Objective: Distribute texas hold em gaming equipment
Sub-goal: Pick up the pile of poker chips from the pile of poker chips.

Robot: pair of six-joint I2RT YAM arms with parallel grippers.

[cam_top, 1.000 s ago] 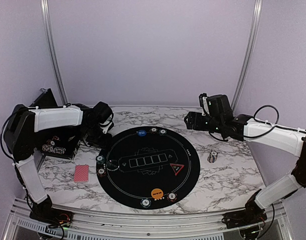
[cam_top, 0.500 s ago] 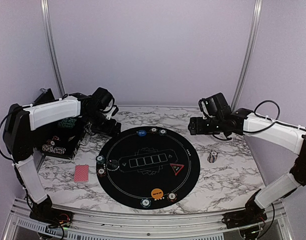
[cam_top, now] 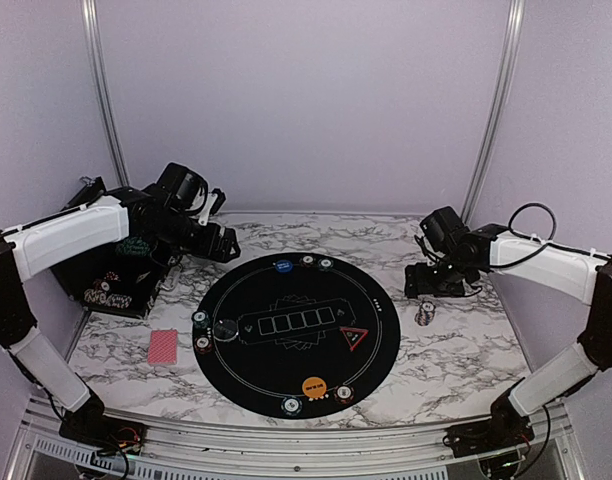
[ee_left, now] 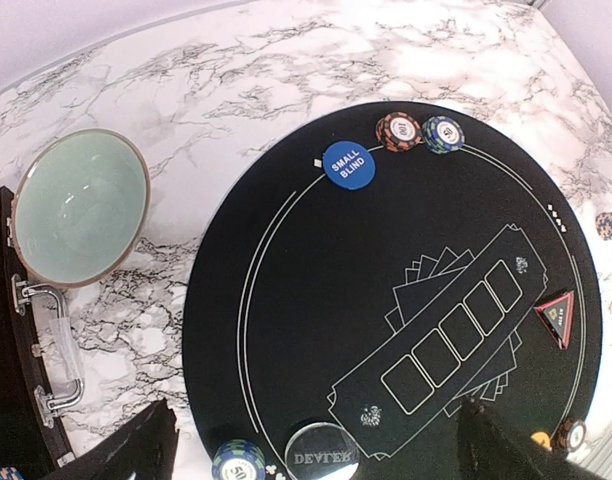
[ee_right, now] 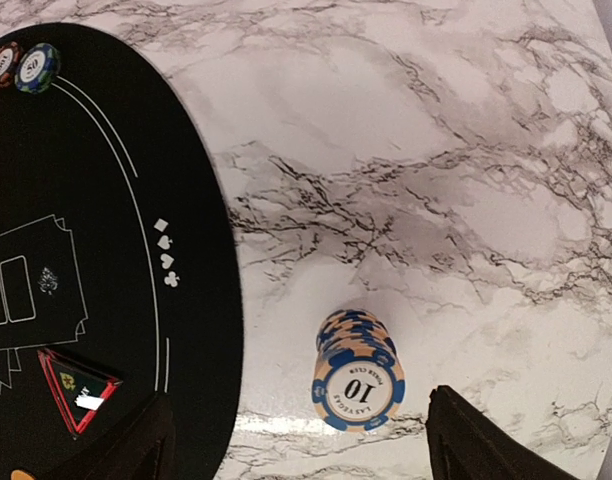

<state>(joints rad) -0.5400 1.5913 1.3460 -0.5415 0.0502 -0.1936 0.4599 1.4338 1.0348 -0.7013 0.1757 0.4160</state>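
Right fingers (ee_right: 464, 438) spread wide, empty; blue-striped chip stack (ee_right: 357, 372) stands on bench (ee_right: 436, 130) just ahead, between them, untouched, beside black mat (ee_right: 96, 170). Left fingers (ee_left: 136, 452) wide apart, empty, above mat.

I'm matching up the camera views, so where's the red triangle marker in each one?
Top external: red triangle marker just right of centre, below mid-height.
Left wrist: far right, below mid-height.
Right wrist: bottom left corner.
Shared landmark: the round black mat it lies on.
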